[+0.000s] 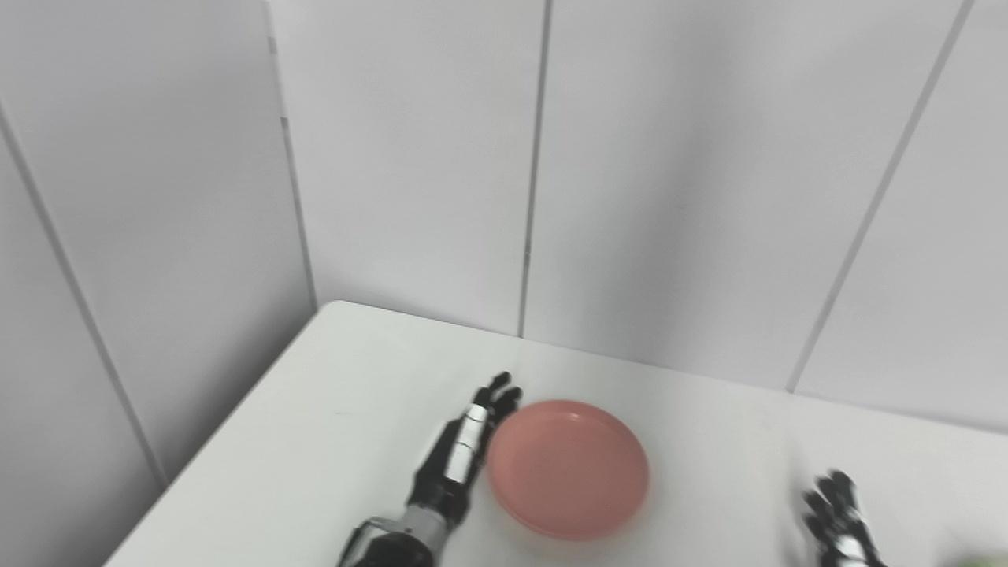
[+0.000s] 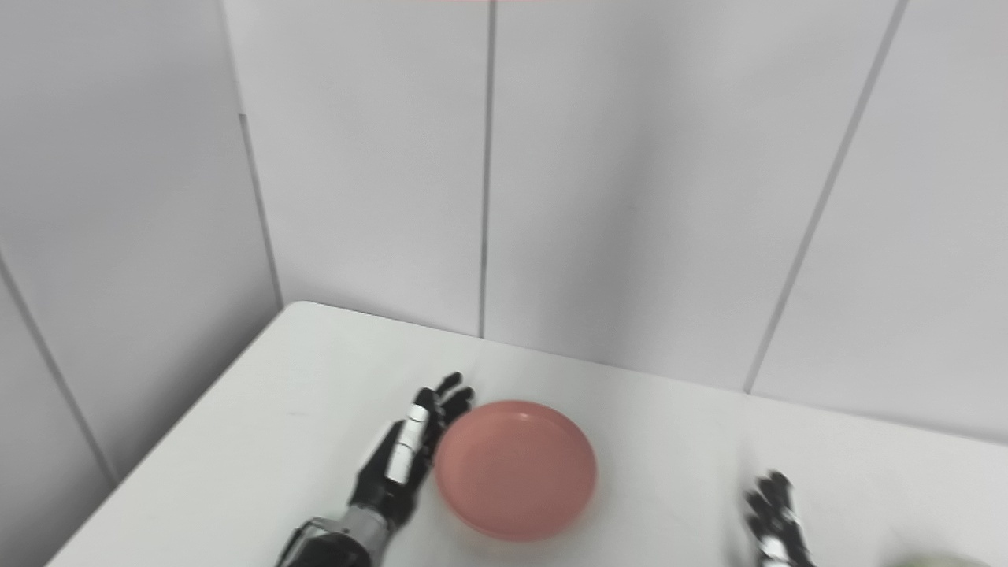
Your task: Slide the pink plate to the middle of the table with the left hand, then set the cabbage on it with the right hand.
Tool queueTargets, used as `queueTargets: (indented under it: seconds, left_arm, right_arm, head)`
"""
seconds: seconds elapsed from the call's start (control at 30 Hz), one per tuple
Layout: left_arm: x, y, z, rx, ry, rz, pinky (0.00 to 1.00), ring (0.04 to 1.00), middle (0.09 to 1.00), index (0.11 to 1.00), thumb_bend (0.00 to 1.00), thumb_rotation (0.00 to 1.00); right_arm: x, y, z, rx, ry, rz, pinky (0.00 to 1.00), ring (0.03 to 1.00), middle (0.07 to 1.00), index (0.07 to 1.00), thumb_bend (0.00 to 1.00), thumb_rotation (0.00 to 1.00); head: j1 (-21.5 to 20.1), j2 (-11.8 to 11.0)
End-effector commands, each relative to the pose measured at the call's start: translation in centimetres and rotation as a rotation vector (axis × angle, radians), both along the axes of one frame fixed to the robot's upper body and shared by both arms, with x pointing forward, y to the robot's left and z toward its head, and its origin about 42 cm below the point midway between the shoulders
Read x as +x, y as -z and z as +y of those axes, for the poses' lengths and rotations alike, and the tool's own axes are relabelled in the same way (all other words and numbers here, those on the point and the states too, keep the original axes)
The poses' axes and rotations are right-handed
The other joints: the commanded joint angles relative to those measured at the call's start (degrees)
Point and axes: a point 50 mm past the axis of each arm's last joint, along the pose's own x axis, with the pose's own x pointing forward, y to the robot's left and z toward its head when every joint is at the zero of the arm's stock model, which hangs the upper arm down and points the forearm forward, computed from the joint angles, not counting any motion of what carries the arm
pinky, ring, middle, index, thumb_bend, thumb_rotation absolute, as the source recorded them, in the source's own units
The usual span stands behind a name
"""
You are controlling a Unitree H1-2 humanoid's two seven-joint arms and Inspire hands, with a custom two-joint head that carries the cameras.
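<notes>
The pink plate (image 1: pixel 567 468) lies flat on the white table (image 1: pixel 315 409), a little left of its middle. My left hand (image 1: pixel 465 453) stretches along the plate's left rim, fingers straight and together, holding nothing; whether it touches the rim I cannot tell. My right hand (image 1: pixel 839 520) shows only its dark fingers at the bottom right, spread and empty, well apart from the plate. A pale green sliver at the bottom right corner is the cabbage (image 2: pixel 937 561), mostly cut off by the picture's edge, just right of the right hand (image 2: pixel 776 524).
White wall panels (image 1: pixel 535 173) rise close behind the table and along its left side. The table's left edge (image 1: pixel 213 441) runs diagonally toward the lower left. Bare tabletop lies between the plate and the right hand.
</notes>
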Motion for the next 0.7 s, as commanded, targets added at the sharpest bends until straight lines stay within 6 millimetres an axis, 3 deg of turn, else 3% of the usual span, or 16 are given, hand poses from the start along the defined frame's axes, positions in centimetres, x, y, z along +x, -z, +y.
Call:
queueTargets:
  seconds: [0.0, 0.4, 0.53, 0.67]
  left_arm:
    - [-0.3, -0.2, -1.0, 0.003, 0.061, 0.016, 1.0, 0.952, 0.93, 0.933, 0.79, 1.0]
    - [-2.8, -0.3, -2.3, -0.05, 0.134, 0.036, 0.99, 0.945, 0.922, 0.913, 0.79, 1.0]
    - [-3.5, -0.2, -2.8, -0.045, 0.156, 0.026, 1.0, 0.955, 0.941, 0.933, 0.78, 1.0]
    - [-4.1, 0.1, -3.3, -0.056, 0.172, 0.032, 0.98, 0.948, 0.94, 0.936, 0.79, 1.0]
  right_arm:
    - [0.3, -1.2, 0.5, 0.009, 0.001, -0.043, 1.0, 0.952, 0.959, 0.99, 0.71, 0.89]
    - [0.4, -2.7, 2.0, 0.029, 0.033, -0.05, 1.0, 0.932, 0.94, 0.967, 0.7, 0.84]
    - [0.6, -3.0, 2.5, 0.034, 0.041, -0.053, 1.0, 0.923, 0.935, 0.963, 0.69, 0.84]
    - [0.8, -3.0, 2.7, 0.044, 0.042, -0.053, 1.0, 0.93, 0.941, 0.968, 0.7, 0.83]
  head:
    - [-1.6, 0.9]
    - [-8.3, 4.0]
    - [-11.4, 4.1]
    - [-11.7, 4.0]
